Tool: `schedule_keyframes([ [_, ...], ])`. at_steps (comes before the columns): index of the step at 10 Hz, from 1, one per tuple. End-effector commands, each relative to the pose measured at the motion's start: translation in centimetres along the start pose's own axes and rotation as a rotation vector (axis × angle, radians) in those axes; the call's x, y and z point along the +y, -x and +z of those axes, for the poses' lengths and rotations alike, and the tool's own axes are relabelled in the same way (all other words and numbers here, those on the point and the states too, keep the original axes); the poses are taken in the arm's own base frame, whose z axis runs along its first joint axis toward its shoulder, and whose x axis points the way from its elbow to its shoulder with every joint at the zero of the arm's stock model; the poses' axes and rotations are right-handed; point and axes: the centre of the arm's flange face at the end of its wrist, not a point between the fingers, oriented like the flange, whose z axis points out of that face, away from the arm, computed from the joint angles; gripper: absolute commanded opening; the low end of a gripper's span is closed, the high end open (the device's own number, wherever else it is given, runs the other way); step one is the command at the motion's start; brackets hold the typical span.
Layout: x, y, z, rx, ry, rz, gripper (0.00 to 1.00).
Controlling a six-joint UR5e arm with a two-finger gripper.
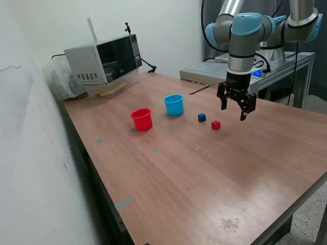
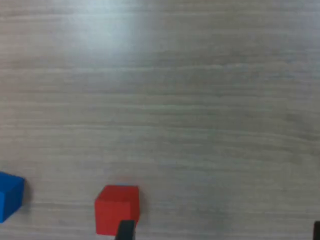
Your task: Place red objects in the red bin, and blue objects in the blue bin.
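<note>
A small red cube [image 1: 215,124] and a small dark blue cube [image 1: 202,117] lie side by side on the wooden table. The red cup [image 1: 142,119] and the light blue cup [image 1: 173,104] stand upright toward the exterior view's left of the cubes, with the blue cup nearer to them. My gripper [image 1: 233,109] hangs open above the table, on the exterior view's right of the red cube, with nothing between its fingers. The wrist view shows the red cube [image 2: 117,209] and part of the blue cube [image 2: 10,196] on the wood, and a dark fingertip [image 2: 125,230] at the frame edge.
A microwave [image 1: 104,61] sits at the table's back corner on the exterior view's left, beside a white wall. A metal bench [image 1: 278,69] with the arm's base stands behind the table on the exterior view's right.
</note>
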Motion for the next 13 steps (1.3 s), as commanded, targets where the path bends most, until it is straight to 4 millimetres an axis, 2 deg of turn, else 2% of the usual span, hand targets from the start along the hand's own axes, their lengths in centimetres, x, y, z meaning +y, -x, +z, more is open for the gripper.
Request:
schedule_keyframes([
  [1,0.8,0.5,2.3,-0.009,-0.027,0.011,1.0],
  [3,1.7,2.7,3.0,-0.012,-0.038,0.04,1.0],
  [6,3.0,4.6,3.9,-0.013,-0.04,0.062,1.0],
  [8,3.3,5.0,4.7,-0.014,-0.046,0.069,1.0],
  [13,2.9,4.7,5.4,-0.017,-0.059,0.062,1.0],
])
